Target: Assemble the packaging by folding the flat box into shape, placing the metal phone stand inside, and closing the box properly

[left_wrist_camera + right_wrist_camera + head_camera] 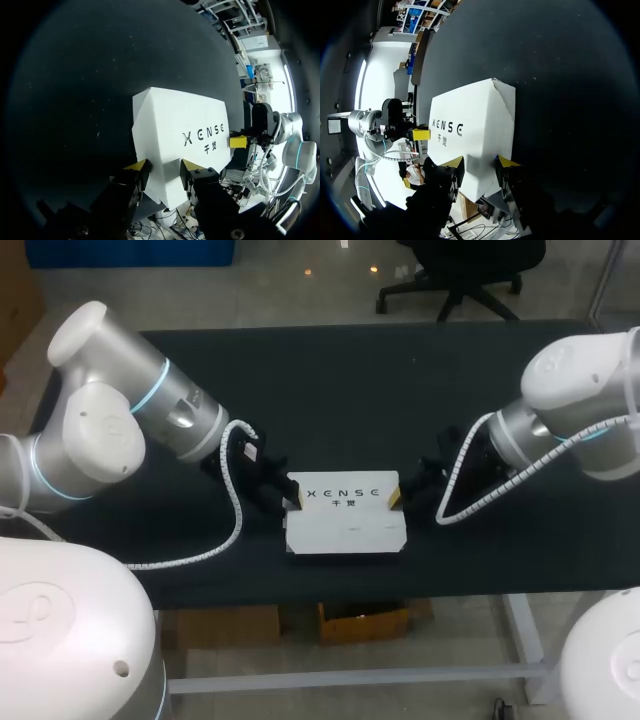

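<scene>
Head view: white rectangular cardboard box (345, 525) sits folded, smooth-faced, on my matte black table (340, 380) near its front edge. Left gripper (291, 502) and right gripper (394, 496) each pinch an opposite short end.

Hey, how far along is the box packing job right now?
Done: the white cardboard box stands folded into shape on the black table, and its printed top looks shut. In hand: the left gripper and the right gripper sit at its opposite ends. Left: no metal phone stand shows, so I cannot tell if it is inside. The closing may need finishing.
</scene>
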### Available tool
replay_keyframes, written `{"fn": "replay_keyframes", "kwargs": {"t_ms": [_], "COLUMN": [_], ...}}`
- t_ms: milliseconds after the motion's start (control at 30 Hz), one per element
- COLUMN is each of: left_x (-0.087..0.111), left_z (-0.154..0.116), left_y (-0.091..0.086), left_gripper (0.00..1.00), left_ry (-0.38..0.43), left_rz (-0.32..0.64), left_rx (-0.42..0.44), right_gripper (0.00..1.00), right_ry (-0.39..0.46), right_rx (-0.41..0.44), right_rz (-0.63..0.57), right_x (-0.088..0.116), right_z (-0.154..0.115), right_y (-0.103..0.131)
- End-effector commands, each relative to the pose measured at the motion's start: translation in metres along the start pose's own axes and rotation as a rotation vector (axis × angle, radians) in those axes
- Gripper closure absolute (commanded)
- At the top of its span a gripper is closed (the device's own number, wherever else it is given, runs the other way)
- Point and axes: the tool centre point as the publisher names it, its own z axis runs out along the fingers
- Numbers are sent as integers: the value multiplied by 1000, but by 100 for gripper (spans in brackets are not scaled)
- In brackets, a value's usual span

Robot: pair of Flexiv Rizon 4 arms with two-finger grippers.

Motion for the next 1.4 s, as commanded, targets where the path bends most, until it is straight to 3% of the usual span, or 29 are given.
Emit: {"fn": "replay_keyframes", "kwargs": {"t_ms": [33,1400], "left_x": [3,10], "left_z": [3,-6], "left_y": [-1,5], "left_gripper": [58,59], "left_ry": [-2,-16], "left_rz": [-1,-15], "left_rx": [-7,-33], "right_gripper": [62,64], "right_ry": [-1,-38], "right_rx": [13,113], "right_rz": [3,140], "right_x": [2,17], "right_z": [4,-2], "right_y": [3,4]}}
